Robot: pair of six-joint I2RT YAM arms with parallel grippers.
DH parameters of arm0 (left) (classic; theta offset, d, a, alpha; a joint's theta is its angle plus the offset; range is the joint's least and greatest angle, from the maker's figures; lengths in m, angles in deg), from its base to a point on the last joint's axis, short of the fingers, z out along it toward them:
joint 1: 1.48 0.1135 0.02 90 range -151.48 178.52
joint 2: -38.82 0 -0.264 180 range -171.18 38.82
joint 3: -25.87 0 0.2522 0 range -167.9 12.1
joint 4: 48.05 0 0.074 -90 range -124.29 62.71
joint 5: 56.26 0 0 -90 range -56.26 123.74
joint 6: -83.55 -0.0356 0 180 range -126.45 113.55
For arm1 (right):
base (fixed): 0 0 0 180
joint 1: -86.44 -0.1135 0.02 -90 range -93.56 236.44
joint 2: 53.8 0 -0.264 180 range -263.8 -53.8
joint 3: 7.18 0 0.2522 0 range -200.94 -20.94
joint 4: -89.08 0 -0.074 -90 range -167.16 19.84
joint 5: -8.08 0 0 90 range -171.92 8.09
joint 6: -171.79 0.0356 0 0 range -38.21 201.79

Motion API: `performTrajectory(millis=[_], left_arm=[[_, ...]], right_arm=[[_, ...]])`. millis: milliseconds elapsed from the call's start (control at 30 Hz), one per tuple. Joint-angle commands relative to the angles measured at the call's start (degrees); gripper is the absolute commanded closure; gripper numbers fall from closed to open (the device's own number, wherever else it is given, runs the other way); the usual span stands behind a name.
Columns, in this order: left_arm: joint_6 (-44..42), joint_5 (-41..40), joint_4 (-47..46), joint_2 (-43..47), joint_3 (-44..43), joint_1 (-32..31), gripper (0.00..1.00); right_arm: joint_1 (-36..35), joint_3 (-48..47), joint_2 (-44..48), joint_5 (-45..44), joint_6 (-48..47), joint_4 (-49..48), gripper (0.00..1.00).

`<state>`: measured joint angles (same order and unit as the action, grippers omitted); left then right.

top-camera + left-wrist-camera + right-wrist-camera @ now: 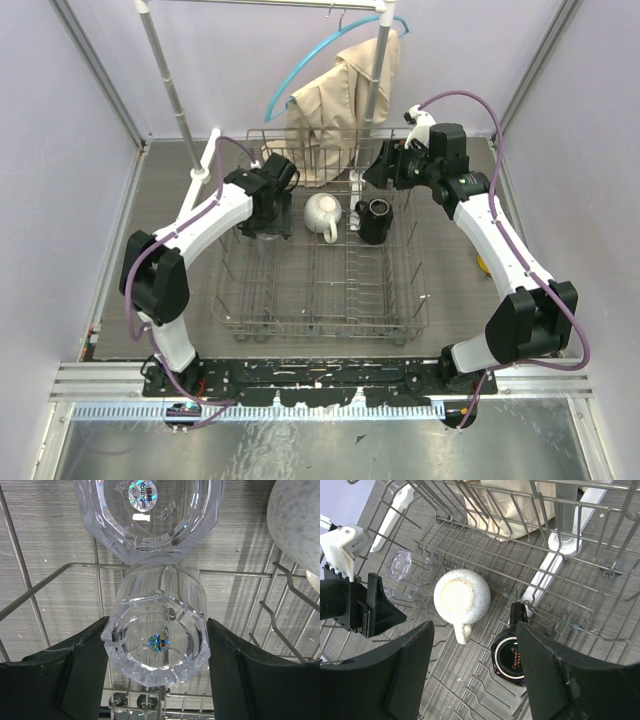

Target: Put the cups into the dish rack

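Where the dish rack [330, 300] stands on the bench, contents run: left fingers [75, 680] clamped on clear tumbler [157, 630]; second tumbler [150, 515], sticker [141, 489] reading "Younger"; white mug [461, 596]; black mug [508, 660], gold script illegible; right fingers [405, 675] spread wide above, holding nothing.

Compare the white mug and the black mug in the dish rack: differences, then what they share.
The white mug is speckled and round-bellied; the black mug is glossy and faceted. The black mug's base bears gold lettering; the white mug's is plain cream. In the right wrist view the white mug's handle points down the picture, the black mug's up. Both stand bottom-up in the dish rack.
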<state>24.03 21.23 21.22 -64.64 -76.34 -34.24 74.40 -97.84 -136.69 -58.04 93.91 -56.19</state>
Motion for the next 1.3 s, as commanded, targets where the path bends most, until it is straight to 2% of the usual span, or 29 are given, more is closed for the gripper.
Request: performTrajectory(millis=[0, 200, 400, 567, 767, 833, 1067, 1267], left_arm=[[-0.3, -4.0, -3.5, -0.9, 2.7, 0.1, 1.00], [-0.1, -5.6, -9.4, 1.0, 7.3, -0.6, 1.00], [0.4, -6.3, -8.8, 0.2, 7.4, -1.1, 1.00], [0.5, -6.8, -8.7, 1.1, 7.5, -1.4, 0.69], [0.3, -7.7, -7.1, 2.4, 6.9, -1.3, 0.41], [0.3, -8.1, -6.3, 2.8, 6.7, -1.3, 0.35], [0.0, -9.7, -4.6, 4.7, 6.7, -1.3, 0.25], [-1.2, -7.8, -6.9, 5.9, 7.7, -1.3, 0.06]], right_arm=[[-0.1, -0.4, 1.1, 0.6, -0.7, -3.0, 0.28], [-0.2, -0.2, 1.0, 0.8, -0.6, -3.0, 0.28], [-0.2, -0.4, 0.6, 1.0, -0.4, -3.0, 0.28], [-0.2, -0.7, 0.3, 1.3, -0.4, -2.9, 0.28], [-0.2, -1.4, -0.3, 1.3, -0.2, -2.4, 0.28], [-0.1, -1.6, -0.4, 1.3, -0.3, -2.1, 0.28], [-0.1, -1.8, -0.7, 1.2, 0.2, -1.6, 0.28], [-0.1, -2.0, -0.6, 1.0, 0.7, -0.7, 0.28]])
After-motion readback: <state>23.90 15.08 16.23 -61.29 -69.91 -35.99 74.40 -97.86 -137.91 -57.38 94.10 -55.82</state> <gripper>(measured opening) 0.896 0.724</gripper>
